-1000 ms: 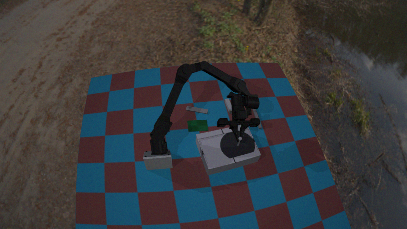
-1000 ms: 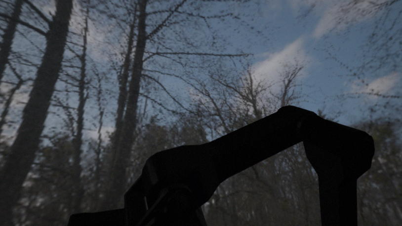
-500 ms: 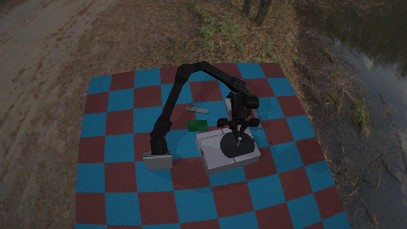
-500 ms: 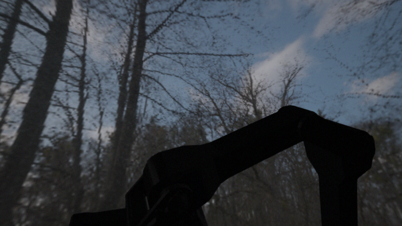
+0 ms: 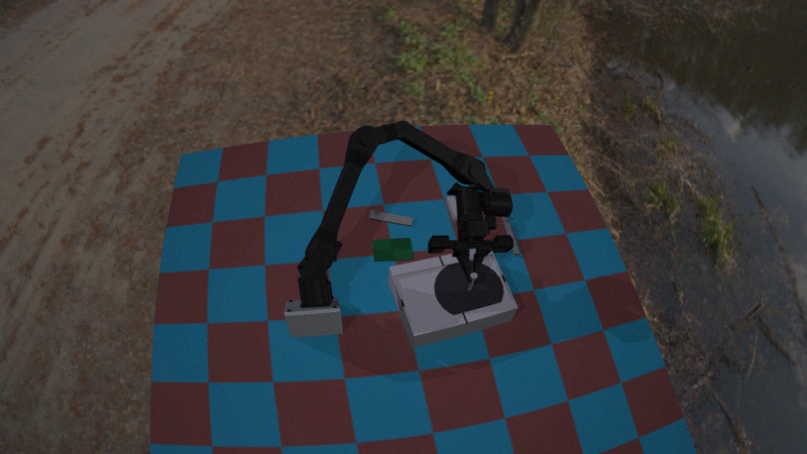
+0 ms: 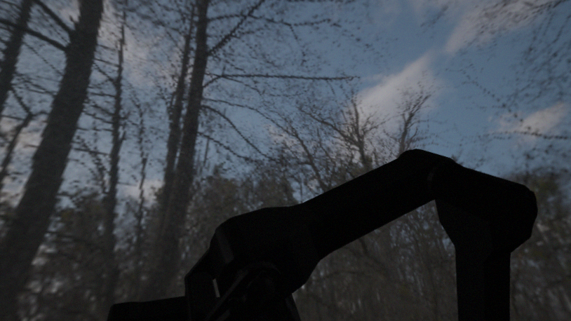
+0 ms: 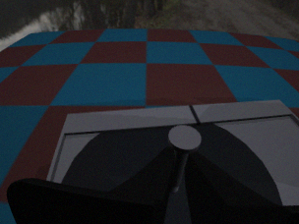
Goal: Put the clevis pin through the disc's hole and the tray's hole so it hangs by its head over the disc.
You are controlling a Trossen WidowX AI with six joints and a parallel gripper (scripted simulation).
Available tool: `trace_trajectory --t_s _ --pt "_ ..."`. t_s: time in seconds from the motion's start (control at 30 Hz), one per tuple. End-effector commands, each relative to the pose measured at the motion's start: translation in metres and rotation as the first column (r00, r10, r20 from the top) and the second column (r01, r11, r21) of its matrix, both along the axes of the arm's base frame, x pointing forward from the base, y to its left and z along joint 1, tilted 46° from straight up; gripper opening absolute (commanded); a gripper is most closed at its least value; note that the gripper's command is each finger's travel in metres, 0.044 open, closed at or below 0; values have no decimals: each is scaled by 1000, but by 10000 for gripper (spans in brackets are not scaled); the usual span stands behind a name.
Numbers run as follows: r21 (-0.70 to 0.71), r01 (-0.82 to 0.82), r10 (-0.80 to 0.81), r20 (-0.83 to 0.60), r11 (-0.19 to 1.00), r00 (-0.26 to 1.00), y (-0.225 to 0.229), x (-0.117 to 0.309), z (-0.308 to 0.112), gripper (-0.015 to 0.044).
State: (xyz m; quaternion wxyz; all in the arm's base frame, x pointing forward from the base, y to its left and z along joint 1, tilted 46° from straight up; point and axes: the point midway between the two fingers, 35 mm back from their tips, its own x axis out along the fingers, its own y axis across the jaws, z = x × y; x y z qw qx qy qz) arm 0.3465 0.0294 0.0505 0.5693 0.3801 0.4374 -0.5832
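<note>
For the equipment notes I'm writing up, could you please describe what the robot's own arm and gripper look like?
The arm is matte black, with long, straight links and bulky, rounded joints, bolted to a pale grey block. The gripper is black too: a wide crossbar with blocky ends and slender, tapering fingers. I can make out no cables or markings.

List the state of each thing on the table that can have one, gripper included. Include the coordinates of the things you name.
Black parallel-jaw gripper (image 5: 473, 275): shut on the pin, above the disc.
Steel clevis pin with round head (image 5: 473, 276) (image 7: 184, 138): held head up; whether its tip is in the hole, cannot tell.
Wide dark-grey disc (image 5: 451, 293) (image 7: 108, 157): lying inside the tray.
Pale rimmed rectangular tray (image 5: 417, 316) (image 7: 108, 119): upright on the table.
</note>
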Motion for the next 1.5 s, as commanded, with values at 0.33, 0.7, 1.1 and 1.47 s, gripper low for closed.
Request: trace_trajectory --t_s 0.33,0.7,1.1,1.47 --pt "1 3 -3 -2 1000 1000 -1 -6 -1 0" --pt "1 3 -3 -3 1000 1000 -1 -10 -1 0" --pt "1 3 -3 -3 1000 1000 -2 -15 -2 0" --pt "1 3 -3 -3 1000 1000 -3 -19 -2 0"
